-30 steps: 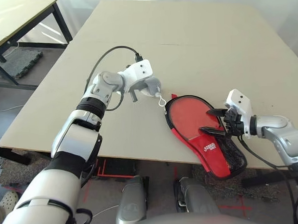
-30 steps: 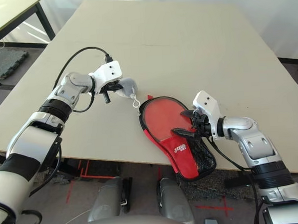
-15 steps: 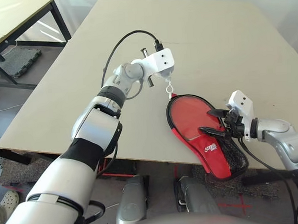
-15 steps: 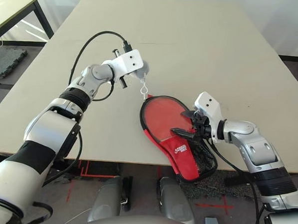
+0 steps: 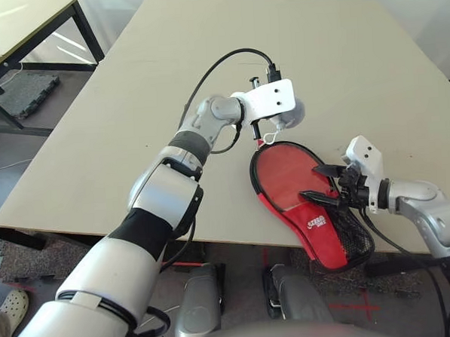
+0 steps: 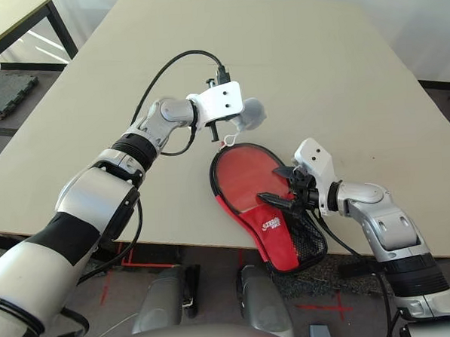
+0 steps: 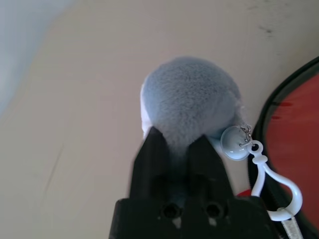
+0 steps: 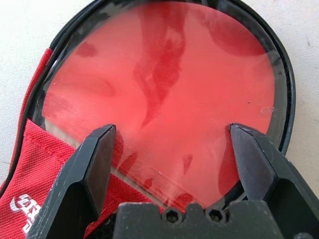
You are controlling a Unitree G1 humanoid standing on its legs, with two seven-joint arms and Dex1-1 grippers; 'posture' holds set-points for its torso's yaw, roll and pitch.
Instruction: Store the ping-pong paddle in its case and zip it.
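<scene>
The case point(image 5: 330, 235) lies near the table's front edge, its red fabric and mesh-pocket end hanging over that edge. Its round head, ringed by the black zipper edge point(image 8: 284, 84), has a clear plastic window. The ping-pong paddle's red face point(image 5: 286, 173) shows inside it, and the handle is hidden under the fabric. My right gripper point(image 5: 310, 183) is open, its fingers point(image 8: 94, 154) spread wide just above the lower part of the red face. My left gripper point(image 7: 178, 137) is shut on the grey round tag point(image 5: 288, 112), just beyond the head's far rim. A white clip point(image 7: 271, 191) hangs from the tag toward the zipper.
The beige table point(image 5: 317, 50) stretches wide beyond the case. A second table point(image 5: 21, 28) stands at the far left with a black mat point(image 5: 32, 92) on the floor under it. My left forearm's black cable point(image 5: 212, 71) arcs above the tabletop.
My left arm has swung right and farther out with the grey tag, from left of the case to just beyond its head. The right gripper and the case have stayed put.
</scene>
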